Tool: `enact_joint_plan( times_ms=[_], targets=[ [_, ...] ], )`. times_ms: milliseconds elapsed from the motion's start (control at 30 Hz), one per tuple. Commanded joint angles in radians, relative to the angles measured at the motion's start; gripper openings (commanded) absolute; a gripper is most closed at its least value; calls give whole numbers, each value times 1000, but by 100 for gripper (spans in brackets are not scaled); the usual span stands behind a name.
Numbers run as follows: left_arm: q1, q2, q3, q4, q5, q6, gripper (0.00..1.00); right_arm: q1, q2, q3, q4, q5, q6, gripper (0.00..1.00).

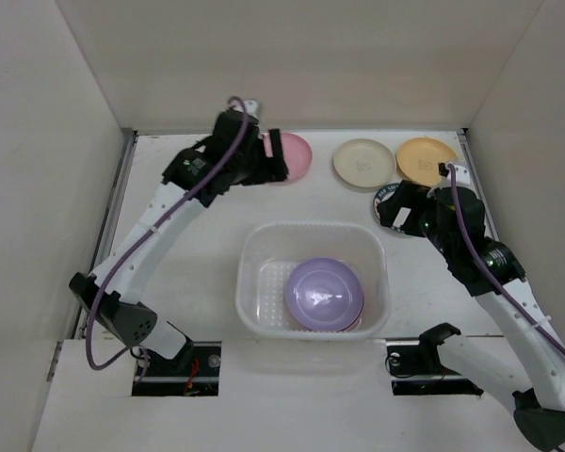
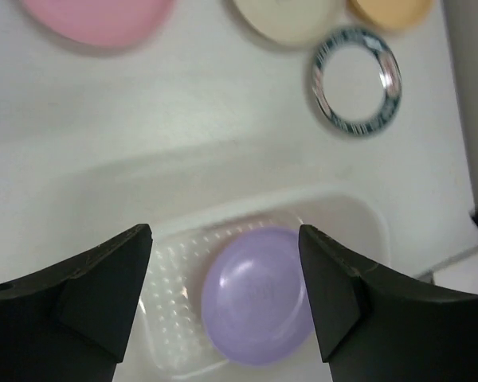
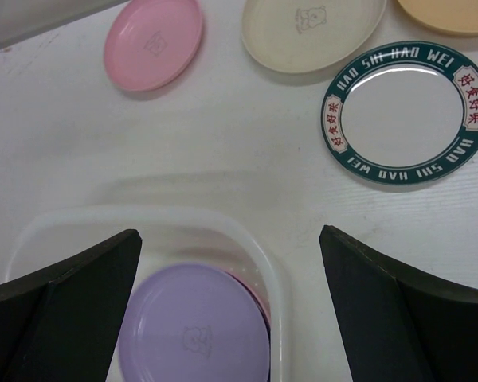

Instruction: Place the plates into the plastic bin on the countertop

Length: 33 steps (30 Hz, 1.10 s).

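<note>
The bin (image 1: 311,224) sits mid-worktop (image 1: 207,254) just ahead of the arm bases. Inside it, the purple plate (image 1: 325,294) lies towards the right end on top of a second pink plate (image 3: 256,293), of which only a sliver shows. The bin's left half shows bare dotted floor.

Four plates wait outside, all beyond the bin:
- the pink plate (image 1: 292,156), beyond its left part
- the cream plate (image 1: 363,162), beyond its right part
- the orange plate (image 1: 427,158), further right
- the teal-rimmed plate (image 3: 406,111), beyond the right corner and nearest it

The left end effector (image 2: 225,232) hangs beside the pink plate, released, nothing between its fingers. The right end effector (image 3: 229,233) is spread wide and empty, above the teal-rimmed plate.

The step in hand looks like the next pickup, probably the pink plate for the left arm. These plates are shallow and lie flat, so a straight top-down pinch will likely slip. It would be better to come down at the rim on the bin side, with one finger outside the lip and one inside, then close on the lip and tip it up. The plate should be lifted above the bin's wall before crossing and released low over the bare left half, so it does not clatter or skid off the purple plate. Only one arm at a time should be over the bin.
</note>
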Motion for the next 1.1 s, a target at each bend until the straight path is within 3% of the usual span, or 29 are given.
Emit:
enact_joint_plan(
  times_ms=[0, 233, 500, 1067],
  targets=[
    [194, 7, -23, -20, -18, -74, 72, 13, -33, -15, 48, -15, 19, 100],
    [401, 272, -26, 219, 55, -128, 70, -9, -17, -39, 76, -46, 15, 100],
    [532, 674, 241, 369, 177, -140, 67, -99, 79, 4, 84, -47, 22, 100],
    [562, 886, 262, 595, 340, -175, 66, -102, 206, 60, 65, -3, 91, 100]
  ],
)
